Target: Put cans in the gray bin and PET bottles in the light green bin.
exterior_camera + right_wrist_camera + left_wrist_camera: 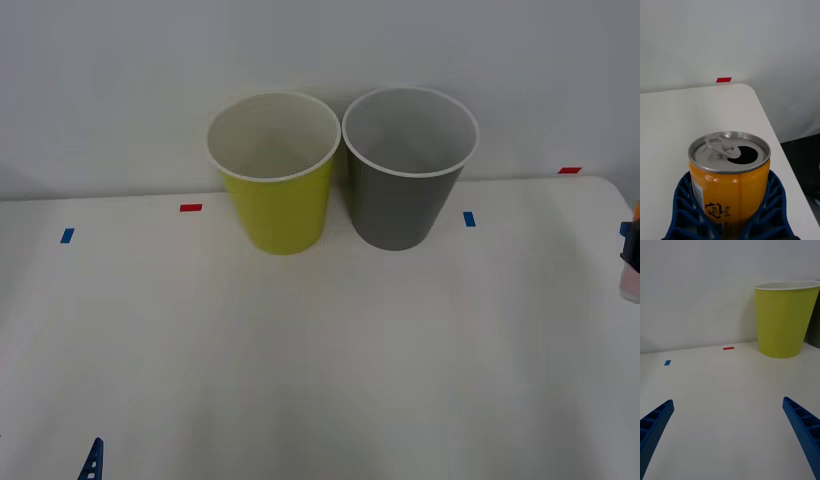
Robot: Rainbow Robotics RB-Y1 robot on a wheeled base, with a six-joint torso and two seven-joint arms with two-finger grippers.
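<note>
Bins first: green bin (277,180) and gray bin (408,172) stand side by side, touching, at the table's (320,350) far edge, white-rimmed, tapered. My right gripper (730,225) clasps the can (730,176) near the table's right corner: orange body, silver top, tab opened. My left gripper (730,435) hangs wide apart, high over the table.

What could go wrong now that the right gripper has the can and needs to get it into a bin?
The can is open at the top, so tilting it on the way could spill any leftover drink onto the table.

The right gripper holds it at the table's far right edge; a slip there could send it off the side.

The gray bin stands touching the green bin, so a drop aimed slightly left could land in the wrong one or clip a rim.
</note>
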